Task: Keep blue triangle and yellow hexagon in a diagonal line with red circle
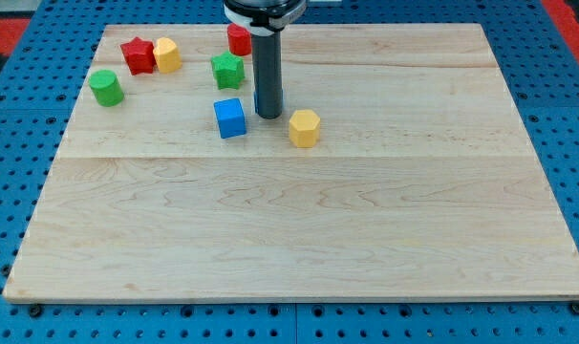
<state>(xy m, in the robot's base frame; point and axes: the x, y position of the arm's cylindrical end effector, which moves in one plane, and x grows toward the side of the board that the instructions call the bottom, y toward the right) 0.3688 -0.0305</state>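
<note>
My tip (268,116) rests on the wooden board (366,220) in the upper middle. A blue block, probably the blue triangle (280,96), shows only as slivers on both sides of the rod, against it. The yellow hexagon (305,127) lies just right of and slightly below the tip, a small gap apart. The red circle (238,40) sits at the view's top edge of the board, up and left of the tip, partly hidden by the arm.
A blue cube (230,118) lies just left of the tip. A green star (228,70) is above it. A red star (137,54), a yellow block (167,54) and a green cylinder (106,87) sit at the top left.
</note>
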